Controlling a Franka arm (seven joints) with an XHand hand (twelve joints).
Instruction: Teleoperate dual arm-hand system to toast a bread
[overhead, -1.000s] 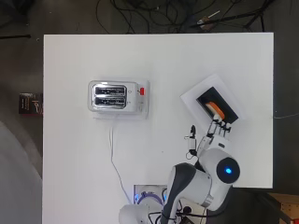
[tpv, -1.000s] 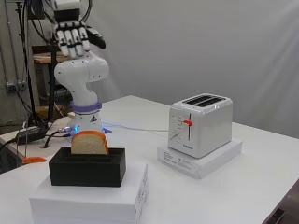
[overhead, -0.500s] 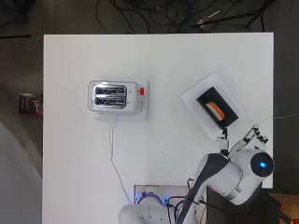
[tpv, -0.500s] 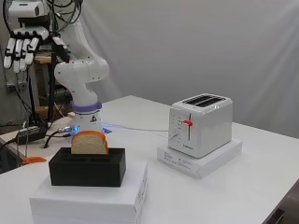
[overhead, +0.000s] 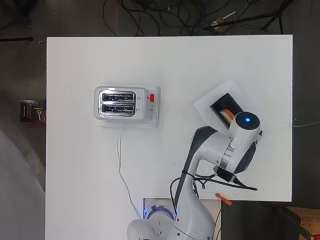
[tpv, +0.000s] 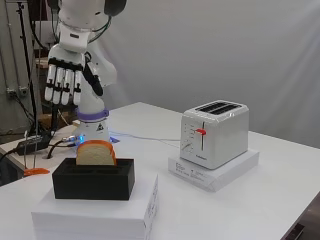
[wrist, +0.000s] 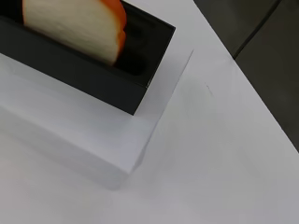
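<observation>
Hovering above the bread slice (tpv: 95, 153), the hand (tpv: 64, 80) hung with straight fingers, holding nothing | slice, pale crumb and orange crust, stood upright in a matte black rectangular holder (tpv: 94, 179) on a white box (tpv: 95, 214) | glossy white toaster (tpv: 215, 132) stood well apart.

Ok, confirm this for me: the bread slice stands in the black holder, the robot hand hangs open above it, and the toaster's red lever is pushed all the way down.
Not quite: the side view shows the red lever near the top of its slot on the toaster, not pushed down. The rest holds: the bread slice stands in the black holder, with the robot hand open above it.
</observation>
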